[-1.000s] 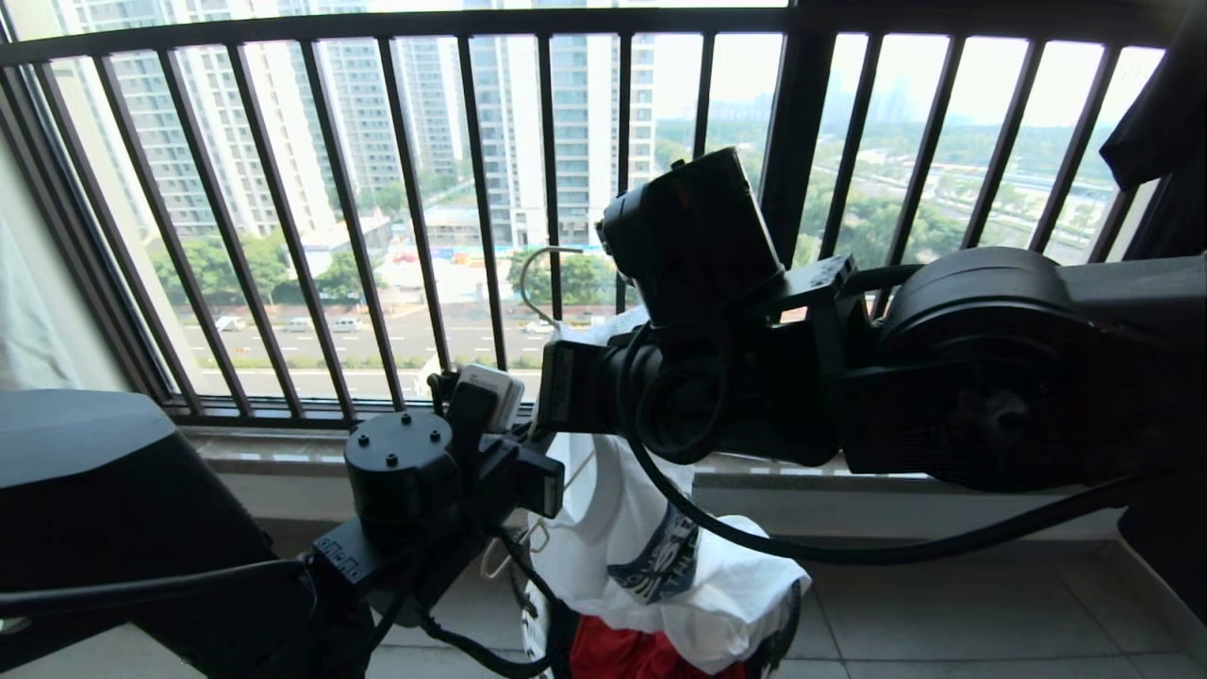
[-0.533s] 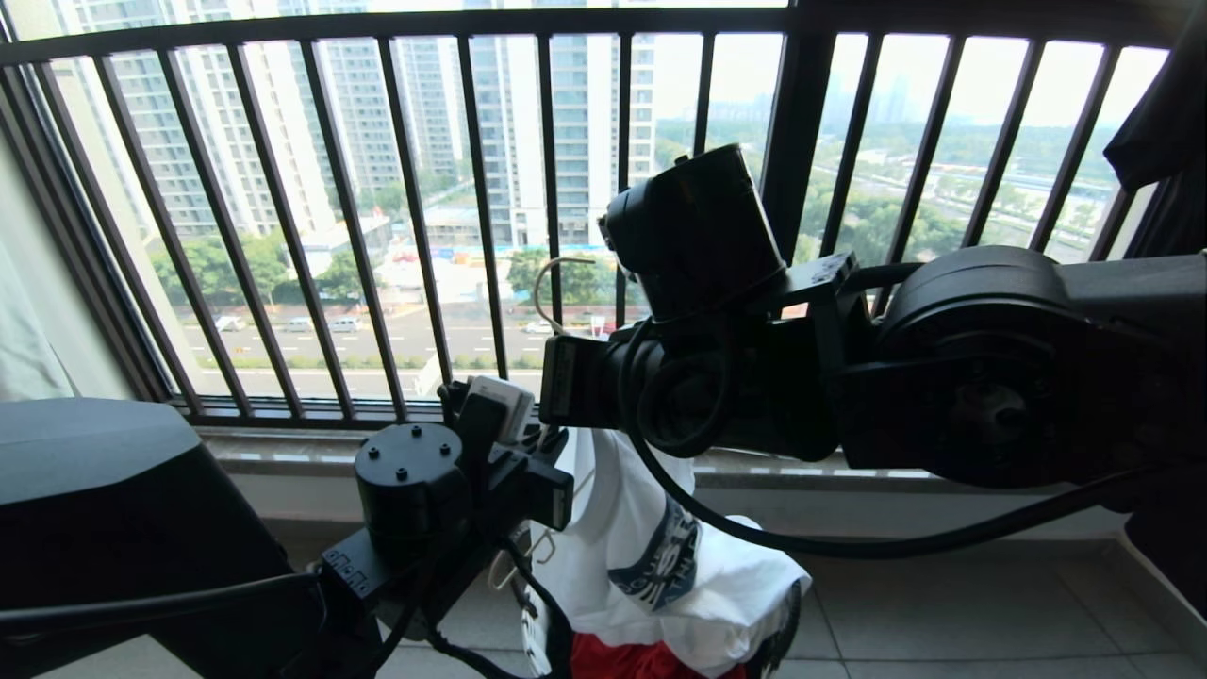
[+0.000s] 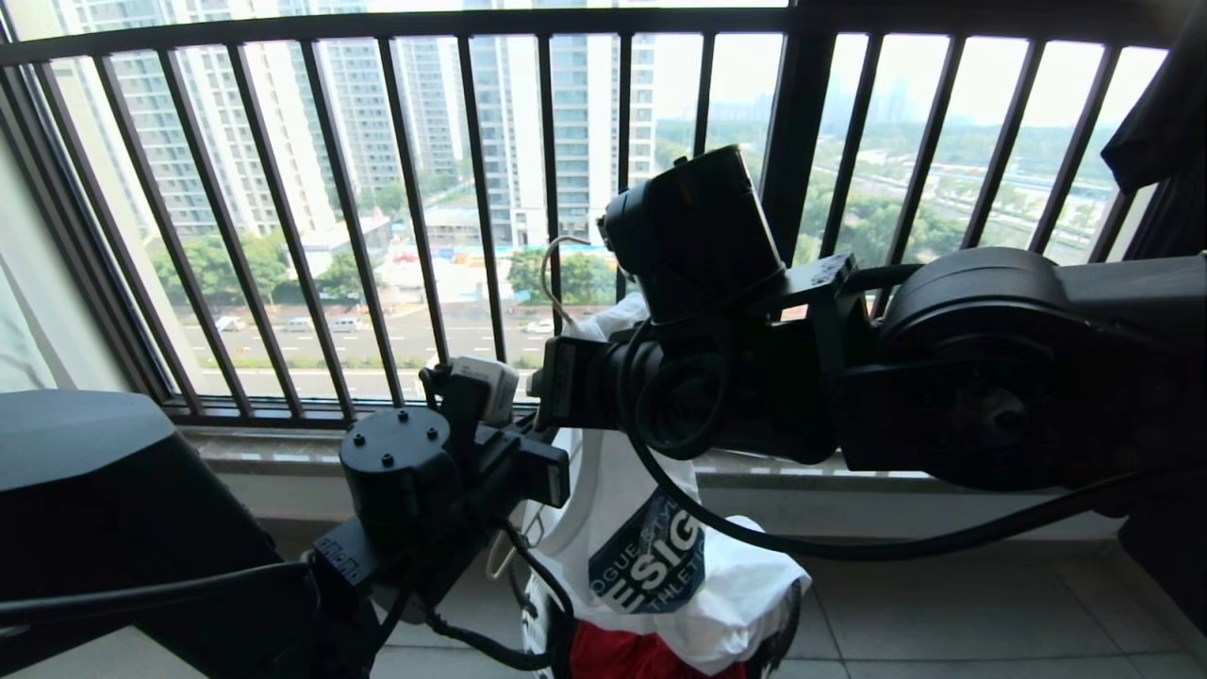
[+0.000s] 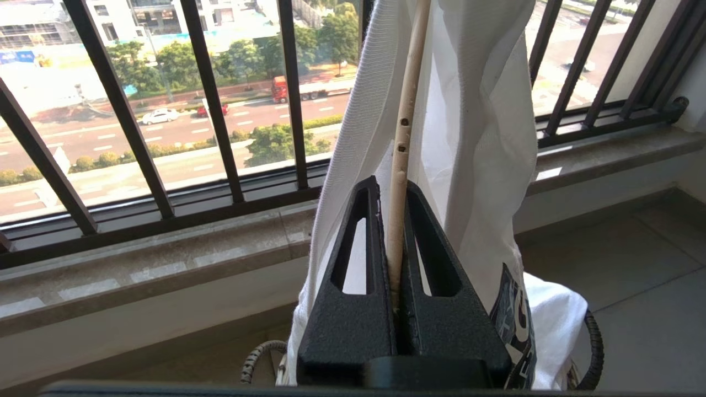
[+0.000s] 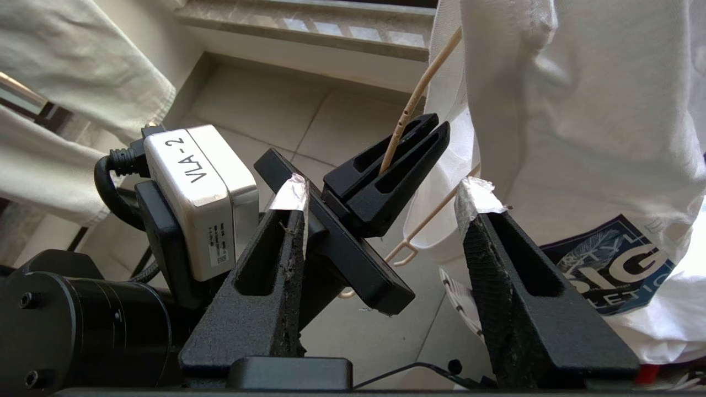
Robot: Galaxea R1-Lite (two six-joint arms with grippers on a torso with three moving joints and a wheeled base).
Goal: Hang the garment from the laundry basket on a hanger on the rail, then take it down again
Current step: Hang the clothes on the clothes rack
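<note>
The garment [image 3: 641, 528], a white T-shirt with a dark blue logo [image 3: 651, 566], hangs draped over the thin cream hanger [image 4: 405, 110]. Its lower part rests in the laundry basket [image 5: 458, 295]. My left gripper [image 4: 389, 184] is shut on the hanger's wire just beside the shirt's collar. The hanger's hook [image 3: 550, 273] pokes up behind my right arm, and one notched end hook [image 5: 405, 253] sticks out below the cloth. My right gripper [image 5: 383, 198] stands open beside the left one, its taped fingertips [image 5: 289, 193] holding nothing. The rail is out of view.
A black barred window railing [image 3: 415, 189] and a stone sill [image 3: 264, 448] stand straight ahead. A red garment [image 3: 632, 655] lies in the basket under the shirt. A pale curtain [image 5: 71, 71] hangs at one side and dark cloth [image 3: 1160, 113] at the upper right. Tiled floor [image 3: 943, 604] lies below.
The T-shirt has swung round, so its logo now faces me flat instead of edge-on. The hanger hook has shifted slightly right. Both arms have hardly moved.
</note>
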